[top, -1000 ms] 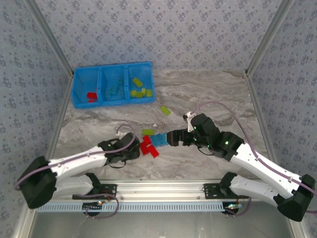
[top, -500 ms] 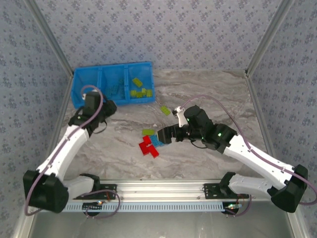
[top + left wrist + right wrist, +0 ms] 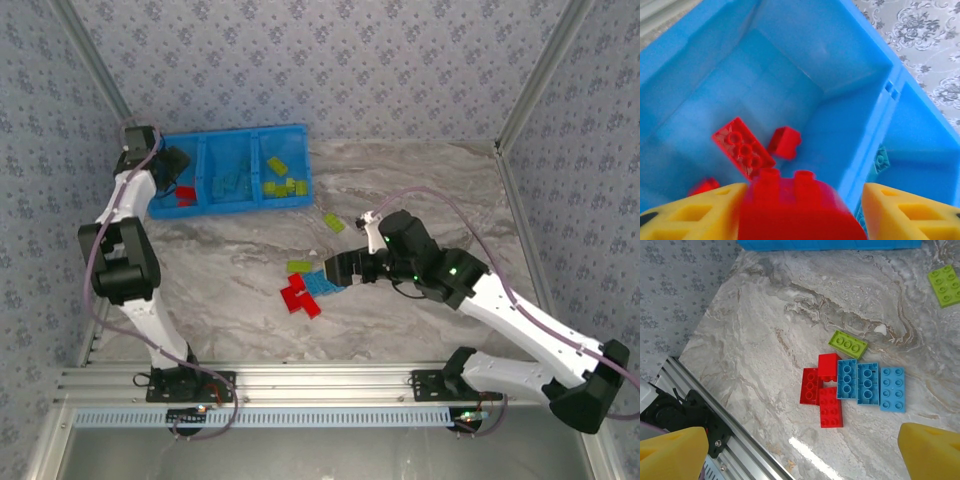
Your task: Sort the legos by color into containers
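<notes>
We see a bright blue bin tray [image 3: 230,131] on a grey-and-white marbled table [image 3: 420,180], with grey-blue, small-flowered walls [image 3: 330,60] behind. Its compartments hold red legos [image 3: 742,148], light blue legos [image 3: 232,183] and lime green legos [image 3: 280,182]. A red brick [image 3: 790,210] sits between the yellow fingers [image 3: 900,212] of the left end effector [image 3: 802,200]; the fingers [image 3: 670,452] of the right end effector [image 3: 802,445] are yellow too. Loose on the table are three red bricks [image 3: 822,390], three light blue bricks [image 3: 870,385] and two lime green bricks [image 3: 847,344].
</notes>
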`<action>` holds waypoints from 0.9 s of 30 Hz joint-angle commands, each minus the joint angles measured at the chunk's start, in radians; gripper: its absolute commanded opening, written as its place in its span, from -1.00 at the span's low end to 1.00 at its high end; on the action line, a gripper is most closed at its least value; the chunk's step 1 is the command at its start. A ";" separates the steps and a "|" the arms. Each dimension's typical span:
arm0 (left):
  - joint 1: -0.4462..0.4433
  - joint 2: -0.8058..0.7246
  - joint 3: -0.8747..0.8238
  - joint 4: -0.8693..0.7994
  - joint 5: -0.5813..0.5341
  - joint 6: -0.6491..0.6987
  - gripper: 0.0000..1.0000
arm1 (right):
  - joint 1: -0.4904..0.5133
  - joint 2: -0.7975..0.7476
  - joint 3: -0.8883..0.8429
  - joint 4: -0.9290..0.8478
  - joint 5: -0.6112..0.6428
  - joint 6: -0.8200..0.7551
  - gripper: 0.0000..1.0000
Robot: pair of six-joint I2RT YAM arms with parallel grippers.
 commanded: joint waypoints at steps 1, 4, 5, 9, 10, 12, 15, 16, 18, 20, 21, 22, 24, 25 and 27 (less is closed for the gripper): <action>0.012 0.001 0.091 -0.082 0.033 0.009 0.62 | -0.007 -0.046 -0.026 -0.039 0.049 0.018 1.00; 0.010 -0.074 0.028 -0.057 0.041 -0.031 0.69 | -0.010 -0.061 -0.039 -0.045 0.103 0.032 1.00; 0.006 -0.118 -0.019 -0.032 0.046 -0.047 0.69 | -0.016 -0.061 -0.042 -0.042 0.118 0.036 1.00; -0.052 -0.325 -0.196 0.013 0.030 -0.054 0.71 | -0.041 -0.035 -0.035 -0.033 0.184 0.054 1.00; -0.077 -0.390 -0.243 0.008 0.019 -0.041 0.71 | -0.048 -0.014 -0.024 -0.044 0.214 0.048 1.00; -0.140 -0.524 -0.339 -0.006 -0.001 -0.014 0.73 | -0.069 0.033 0.003 -0.077 0.260 0.033 1.00; -0.300 -0.750 -0.491 -0.027 -0.061 0.042 0.75 | -0.110 0.148 0.044 -0.083 0.303 -0.018 1.00; -0.368 -0.818 -0.535 -0.042 -0.101 0.061 0.77 | -0.125 0.195 0.060 -0.079 0.311 -0.037 1.00; -0.492 -0.939 -0.598 -0.085 -0.158 0.085 0.81 | -0.151 0.295 0.096 -0.060 0.314 -0.074 1.00; -0.590 -1.031 -0.627 -0.169 -0.183 0.122 0.85 | -0.180 0.412 0.151 -0.056 0.304 -0.101 1.00; -0.626 -1.064 -0.636 -0.206 -0.184 0.147 0.87 | -0.193 0.470 0.197 -0.056 0.292 -0.106 0.98; -0.660 -1.095 -0.640 -0.253 -0.178 0.178 0.89 | -0.208 0.541 0.241 -0.056 0.266 -0.118 0.96; -0.700 -1.135 -0.638 -0.349 -0.124 0.246 0.95 | -0.227 0.669 0.331 -0.056 0.237 -0.139 0.88; -0.710 -1.151 -0.636 -0.398 -0.084 0.277 0.98 | -0.232 0.736 0.383 -0.059 0.237 -0.151 0.85; -0.717 -1.166 -0.630 -0.467 0.001 0.316 0.98 | -0.238 0.847 0.473 -0.069 0.259 -0.174 0.81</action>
